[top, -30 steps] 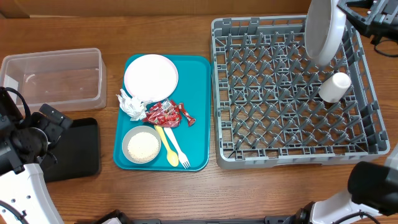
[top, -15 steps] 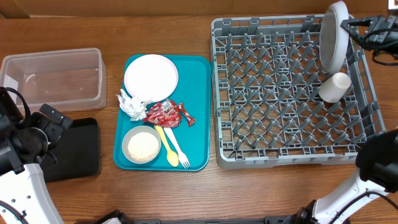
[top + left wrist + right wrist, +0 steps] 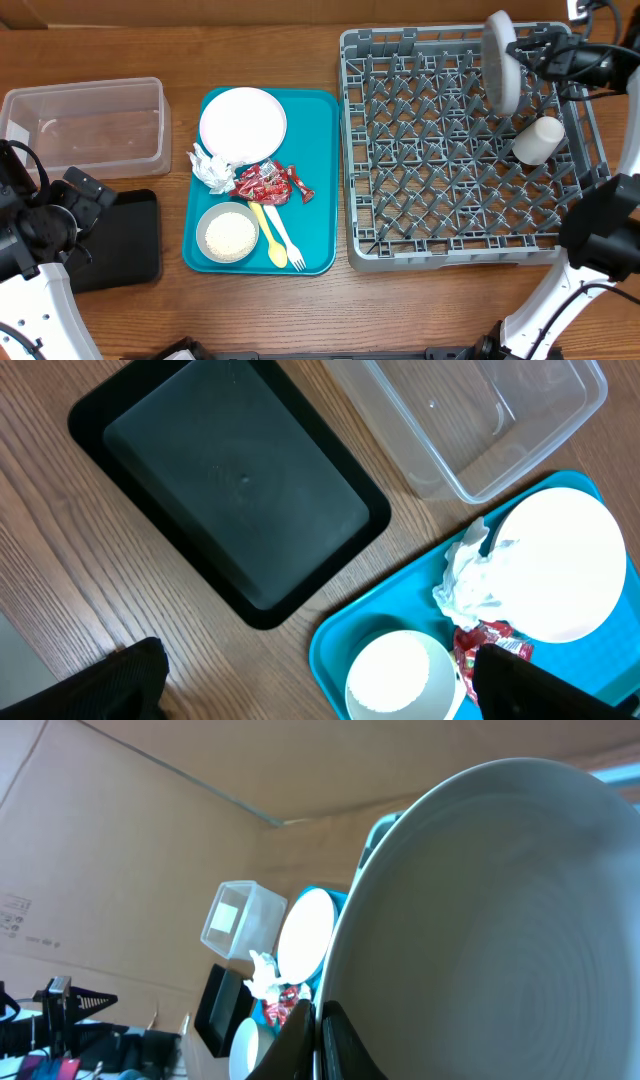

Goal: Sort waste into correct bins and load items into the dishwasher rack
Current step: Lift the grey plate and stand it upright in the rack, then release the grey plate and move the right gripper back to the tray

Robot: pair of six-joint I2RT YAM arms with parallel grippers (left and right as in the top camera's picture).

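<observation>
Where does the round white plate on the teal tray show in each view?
Overhead: round white plate on the teal tray, left of centre.
Left wrist: the plate at the right edge, mid-height.
Right wrist: the plate small, near the centre.
Shared landmark: the clear plastic rectangular tub.

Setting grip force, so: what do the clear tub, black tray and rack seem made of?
Clear tub: glossy plastic; the table shows through it. Black tray: probably matte plastic, with a dull even sheen and rounded moulded rim. Rack: grey moulded plastic, matte, in lattice and pegs.
</observation>
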